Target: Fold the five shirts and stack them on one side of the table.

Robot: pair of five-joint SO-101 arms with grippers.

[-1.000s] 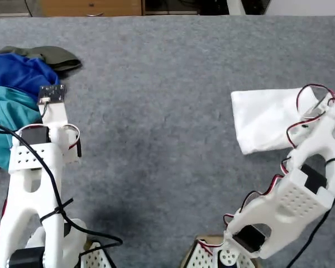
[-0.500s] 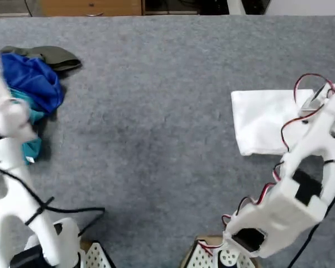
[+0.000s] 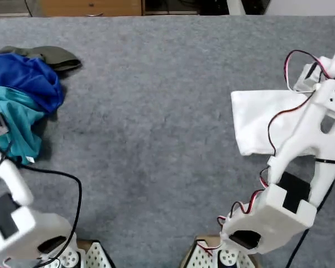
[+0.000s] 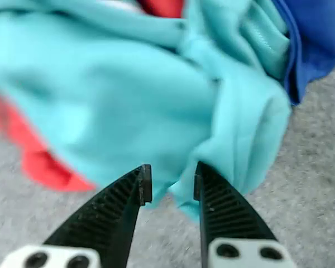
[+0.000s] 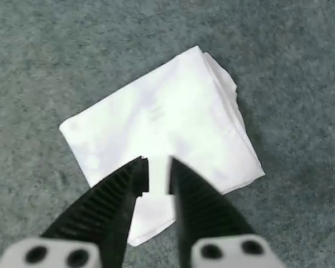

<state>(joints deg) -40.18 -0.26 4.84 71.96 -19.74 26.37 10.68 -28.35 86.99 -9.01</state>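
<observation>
A folded white shirt [image 3: 262, 120] [image 5: 167, 123] lies flat on the right side of the table. My right gripper [image 5: 157, 173] hovers above it, its fingers a narrow gap apart and holding nothing. At the far left sits a loose pile: a blue shirt [image 3: 30, 81] [image 4: 318, 39], a teal shirt [image 3: 17, 125] [image 4: 100, 100], an olive shirt [image 3: 50, 56] and a red shirt [image 4: 39, 162] under the teal one. My left gripper [image 4: 171, 184] is open just above the teal shirt's bunched edge, with nothing gripped.
Grey felt [image 3: 156, 111] covers the table, and its middle lies between the pile and the white shirt. Both arm bases stand at the front edge, the right arm [image 3: 301, 151] crossing the white shirt's near corner. Wooden furniture [image 3: 89, 6] runs behind the far edge.
The left arm has swung left and slightly away from the front, to the left edge, uncovering the teal shirt in the high view. The right arm has moved toward the far right edge over the white shirt.
</observation>
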